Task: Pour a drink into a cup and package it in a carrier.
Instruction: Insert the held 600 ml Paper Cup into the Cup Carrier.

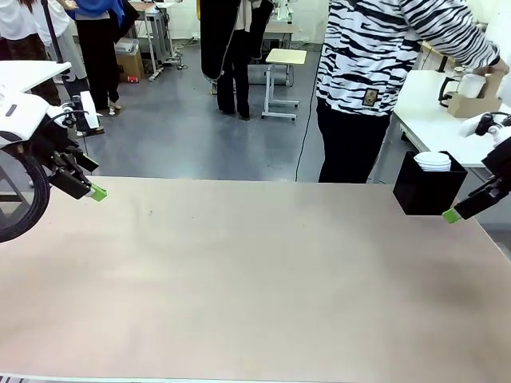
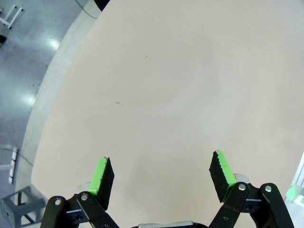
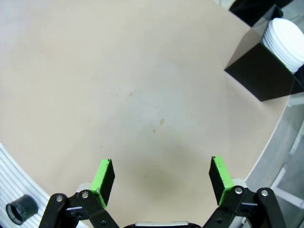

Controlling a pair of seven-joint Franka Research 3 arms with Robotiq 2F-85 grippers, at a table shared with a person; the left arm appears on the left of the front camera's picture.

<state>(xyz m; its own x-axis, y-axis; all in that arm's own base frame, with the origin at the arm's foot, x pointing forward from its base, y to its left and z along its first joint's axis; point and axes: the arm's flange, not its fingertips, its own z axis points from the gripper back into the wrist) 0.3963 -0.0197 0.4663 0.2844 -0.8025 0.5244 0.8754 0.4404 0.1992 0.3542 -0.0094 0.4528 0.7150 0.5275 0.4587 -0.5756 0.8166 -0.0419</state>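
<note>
A: Left hand [image 2: 161,178] spread wide, holding nothing, hovering near the left edge of the counter [image 1: 255,279]. Right hand [image 3: 161,178] likewise wide open and empty, just beside the black square box [image 1: 429,187] at the far right corner.

B: And the task's things?

A: Stack of white lids or cups [image 1: 433,161] poking from that box. Carrier [image 1: 473,102] off the counter altogether, on the side table behind, under the person's hand [image 1: 493,73]; glass jug [image 1: 452,86] just beside it, contents hard to make out.

B: Risks from here?

A: Probably nothing started yet. Could nudge the black box off the far right corner with the right hand so near. Could also cross paths with the person bringing things over, so best to wait.
</note>
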